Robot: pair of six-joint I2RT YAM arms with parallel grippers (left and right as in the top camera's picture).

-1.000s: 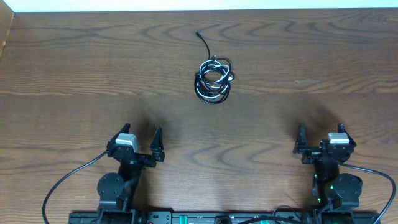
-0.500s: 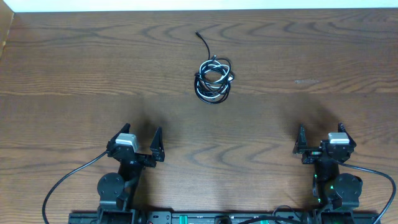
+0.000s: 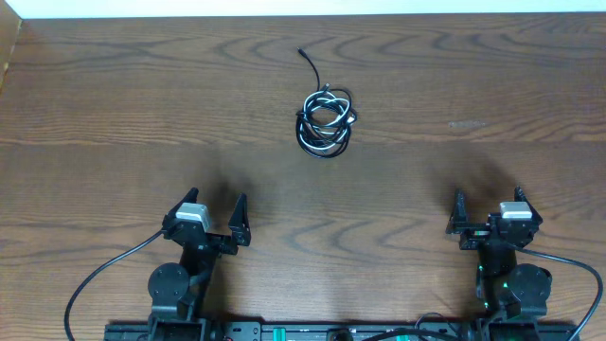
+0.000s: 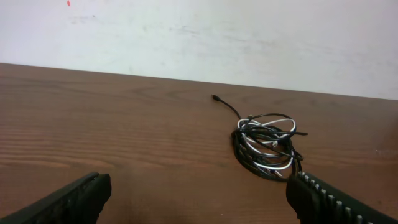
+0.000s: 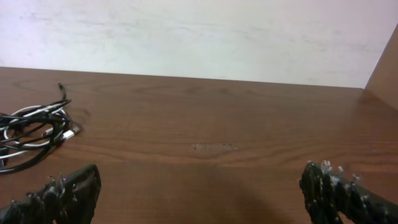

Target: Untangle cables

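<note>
The cables (image 3: pixel 325 121) lie as 1 small coiled bundle on the wooden counter (image 3: pixel 114 114), a little toward 12 o'clock from its middle in the overhead view: several black loops wound together with 1 white cord showing among them. A thin black tail (image 3: pixel 309 64) leaves the bundle toward 11 o'clock and ends in a small plug lying flat on the wood, and a silvery plug (image 3: pixel 352 118) sticks out at the bundle's 3 o'clock side. The left tool (image 3: pixel 219 196) sits near the counter's 7 o'clock edge, its 2 fingers spread wide with nothing between them. The right tool (image 3: pixel 489 193) sits near 5 o'clock, likewise spread wide and empty. Both are well apart from the bundle and touch no part of it. In the left wrist view the cables (image 4: pixel 267 149) appear ahead toward 1 o'clock, beyond the 2 dark fingers (image 4: pixel 68 199) at the bottom corners. In the right wrist view the cables (image 5: pixel 31 134) sit at about 10 o'clock, partly cut off by the frame's left edge, and a pale scuff (image 5: pixel 213 147) marks the wood straight ahead. A white wall (image 4: pixel 186 37) rises behind the counter's far edge. 1 thick black cord (image 3: pixel 104 270) curves out from the left arm's base at the 6 o'clock edge, and another loops by the right arm's base
</note>
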